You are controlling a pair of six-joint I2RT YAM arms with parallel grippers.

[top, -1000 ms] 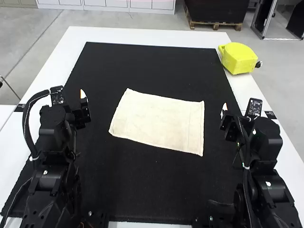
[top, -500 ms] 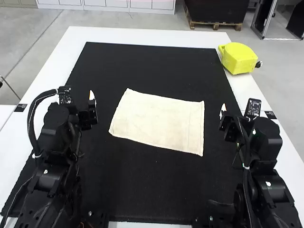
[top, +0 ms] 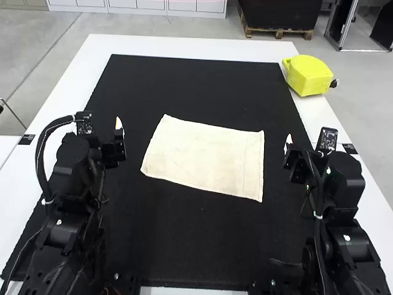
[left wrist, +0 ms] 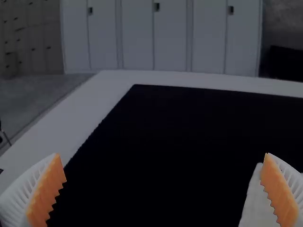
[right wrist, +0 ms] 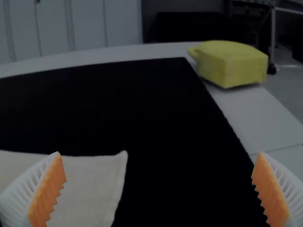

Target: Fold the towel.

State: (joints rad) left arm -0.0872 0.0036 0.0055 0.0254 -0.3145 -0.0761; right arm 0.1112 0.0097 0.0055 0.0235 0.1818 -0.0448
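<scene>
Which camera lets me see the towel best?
The high view, because the towel lies flat on the black mat there with all four corners in sight. The right wrist view shows one corner and some cloth near it, partly hidden. The left wrist view shows a narrow piece, partly hidden too.

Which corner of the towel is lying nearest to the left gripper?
The near left corner of the towel. The far left corner lies further from the left gripper, and both right corners lie further than that.
</scene>
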